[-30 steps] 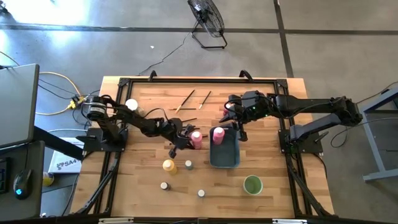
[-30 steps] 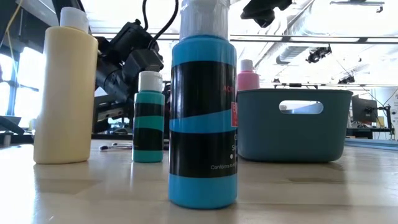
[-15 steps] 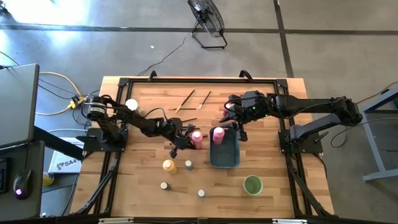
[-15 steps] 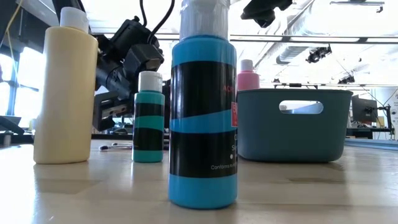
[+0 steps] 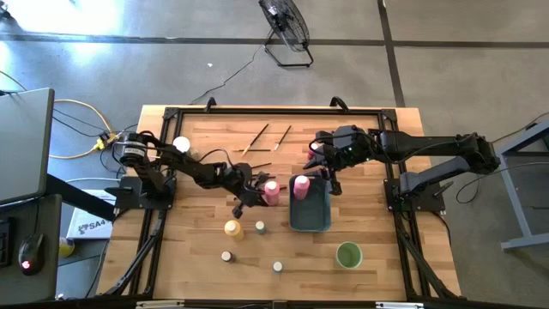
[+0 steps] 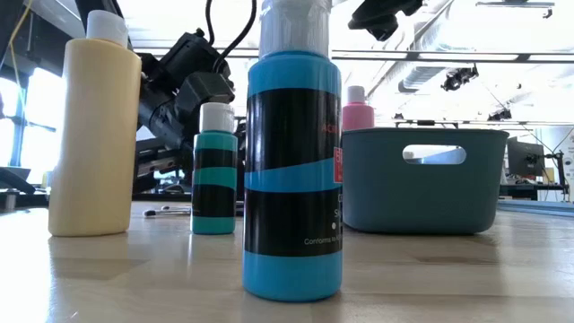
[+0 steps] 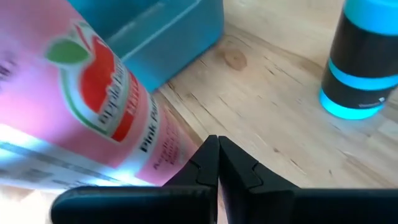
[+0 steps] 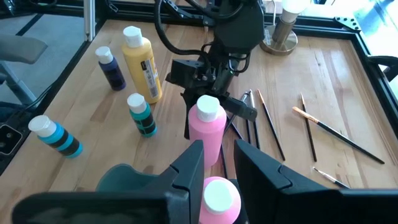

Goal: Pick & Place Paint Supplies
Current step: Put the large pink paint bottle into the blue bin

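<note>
My left jaws (image 5: 250,196) sit closed beside the pink bottle (image 5: 271,191), gripping nothing; my right jaws (image 5: 328,175) stand narrowly apart over the tray (image 5: 310,221); next I must reopen and grasp

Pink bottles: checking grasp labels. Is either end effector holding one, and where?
Neither, it seems. Left end effector is shut empty beside one pink bottle; right end effector hangs open above the pink bottle in the blue-grey tray.

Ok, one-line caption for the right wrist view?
Right gripper poised above a pink bottle in the tray; left gripper shut beside a second pink bottle.
</note>
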